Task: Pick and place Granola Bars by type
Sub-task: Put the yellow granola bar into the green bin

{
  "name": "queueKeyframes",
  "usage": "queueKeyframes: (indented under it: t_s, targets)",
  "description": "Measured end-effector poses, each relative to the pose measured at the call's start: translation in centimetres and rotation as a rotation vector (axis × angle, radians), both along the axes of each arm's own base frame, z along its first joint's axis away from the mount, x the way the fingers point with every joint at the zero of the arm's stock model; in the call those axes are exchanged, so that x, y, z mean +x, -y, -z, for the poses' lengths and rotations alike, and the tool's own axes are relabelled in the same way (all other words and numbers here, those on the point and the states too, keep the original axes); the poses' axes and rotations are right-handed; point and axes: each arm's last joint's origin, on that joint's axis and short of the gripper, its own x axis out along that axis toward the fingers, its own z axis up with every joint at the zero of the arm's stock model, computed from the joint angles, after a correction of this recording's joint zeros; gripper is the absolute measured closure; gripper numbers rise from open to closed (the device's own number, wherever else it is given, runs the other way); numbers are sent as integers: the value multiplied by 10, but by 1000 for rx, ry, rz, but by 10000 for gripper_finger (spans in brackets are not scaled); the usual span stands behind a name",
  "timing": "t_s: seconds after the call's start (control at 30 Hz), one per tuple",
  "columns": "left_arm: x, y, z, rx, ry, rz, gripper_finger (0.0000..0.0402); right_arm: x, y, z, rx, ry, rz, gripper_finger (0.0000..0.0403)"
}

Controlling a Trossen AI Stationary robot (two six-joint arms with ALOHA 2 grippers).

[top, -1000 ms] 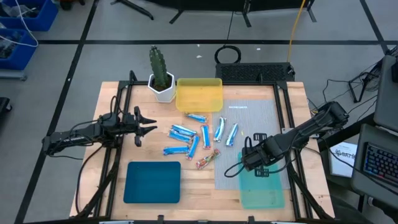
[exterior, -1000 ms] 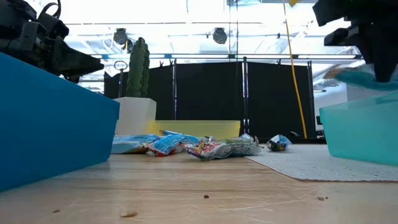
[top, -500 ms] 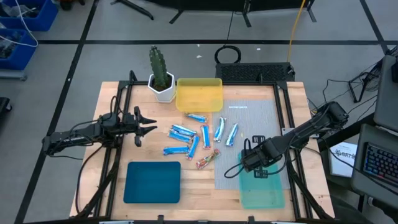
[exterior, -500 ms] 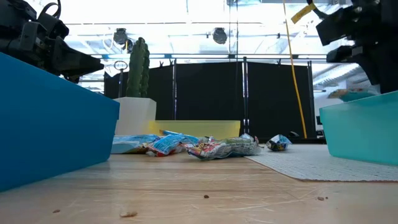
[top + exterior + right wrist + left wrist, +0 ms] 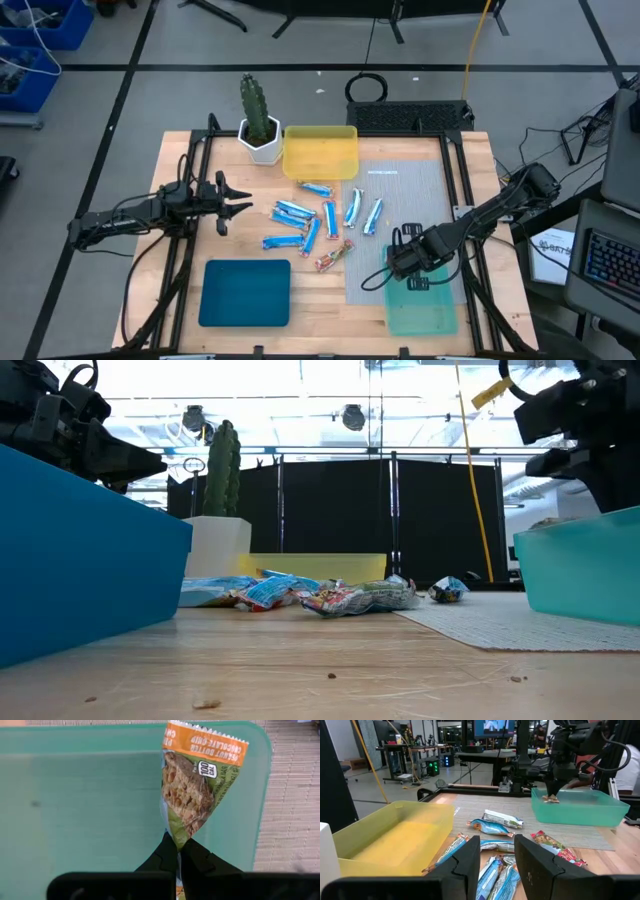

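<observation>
Your right gripper (image 5: 178,851) pinches a tan granola bar (image 5: 196,785) around its middle, hanging over the light teal tray (image 5: 80,805). Your left gripper (image 5: 232,207) waits open beside the loose blue bars (image 5: 325,215) mid-table, between the yellow tray (image 5: 320,152) and the dark teal tray (image 5: 245,293).

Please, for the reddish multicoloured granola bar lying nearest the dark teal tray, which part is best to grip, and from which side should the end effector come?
Probably across the middle of the reddish bar, coming straight down from above. It lies flat and slanted on the bare wood, apart from the blue bars, so fingers set across its narrow width should find room on both long sides.
</observation>
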Motion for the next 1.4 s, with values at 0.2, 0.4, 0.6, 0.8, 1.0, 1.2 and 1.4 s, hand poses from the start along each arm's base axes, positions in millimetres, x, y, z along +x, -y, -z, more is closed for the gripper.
queueKeyframes:
  t_s: [0.2, 0.4, 0.6, 0.8, 1.0, 1.2, 1.4]
  targets:
    - [0, 0, 0, 0, 0, 0, 277, -7, 0, 13, -7, -21, -16, 403]
    - [0, 0, 0, 0, 0, 0, 277, -13, 1, 23, 3, -46, -15, 403]
    - [0, 0, 0, 0, 0, 0, 277, -14, 2, 28, 7, -39, -15, 403]
    - [0, 0, 0, 0, 0, 0, 277, -15, 2, 35, 39, -36, -26, 403]
    - [0, 0, 0, 0, 0, 0, 277, -18, 2, 37, 53, -55, -28, 403]
    - [0, 0, 0, 0, 0, 0, 277, -17, 2, 37, 59, -51, -29, 391]
    - [0, 0, 0, 0, 0, 0, 277, -17, 2, 37, 58, -51, -29, 356]
